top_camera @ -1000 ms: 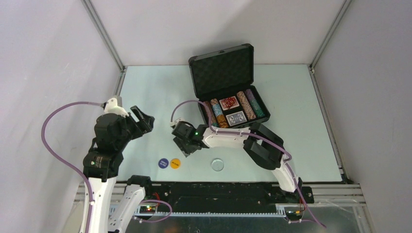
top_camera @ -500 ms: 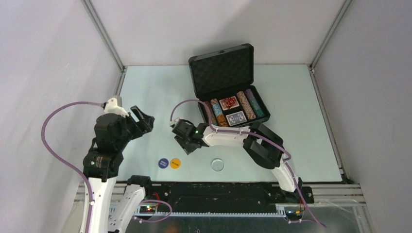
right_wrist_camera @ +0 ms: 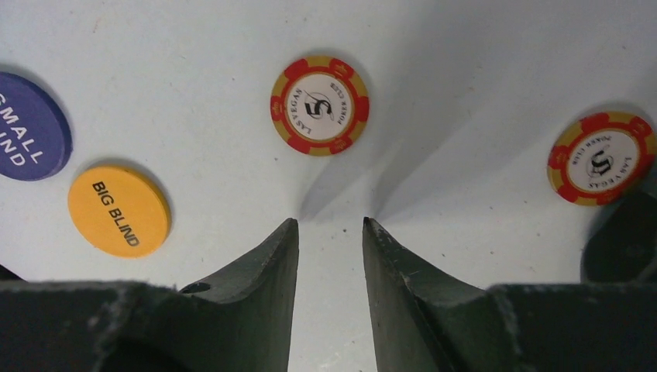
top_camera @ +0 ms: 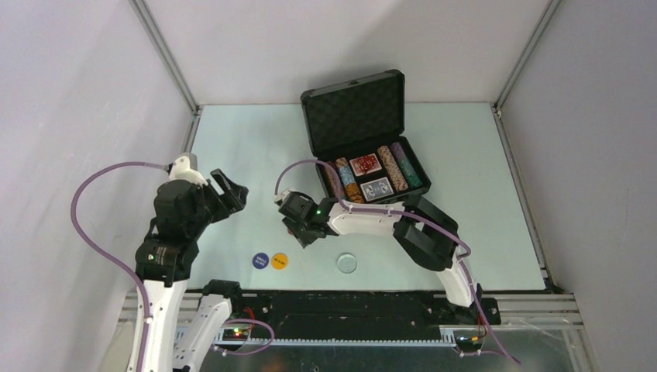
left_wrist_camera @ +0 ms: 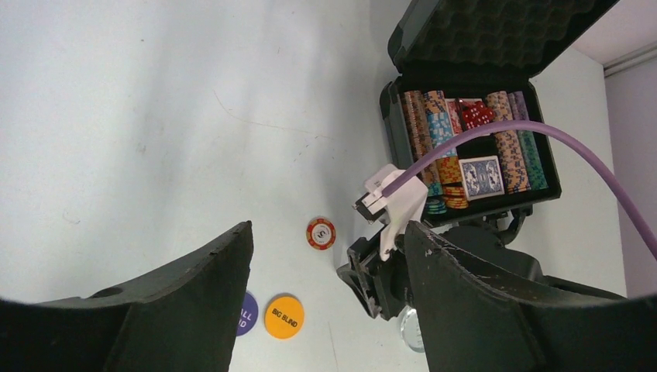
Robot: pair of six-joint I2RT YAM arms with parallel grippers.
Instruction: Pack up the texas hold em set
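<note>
Lying flat on the pale table (top_camera: 256, 147), a red-and-yellow chip (right_wrist_camera: 319, 106) sits just ahead of the right gripper (right_wrist_camera: 329, 225), whose fingers stand narrowly parted with nothing between them. A 2nd chip (right_wrist_camera: 603, 158) of the same kind lies apart to one side. The black case (top_camera: 356, 116) stands open toward the far middle of the table, with rows of chips, 2 decks and red dice seated inside.

The step in hand looks like picking up the nearer chip. A flat disc gives little to bite on, so the tips should straddle it squarely across its width and reach the surface before pinching.

The orange BIG BLIND button (right_wrist_camera: 118, 210) and the purple button (right_wrist_camera: 27, 128) lie near enough for a wide sweep to nudge them. Open table runs between chip and case, so the carry looks unobstructed, though the case's near wall must be cleared. The left gripper (top_camera: 231, 183) hangs spread and empty, well off to the left.
</note>
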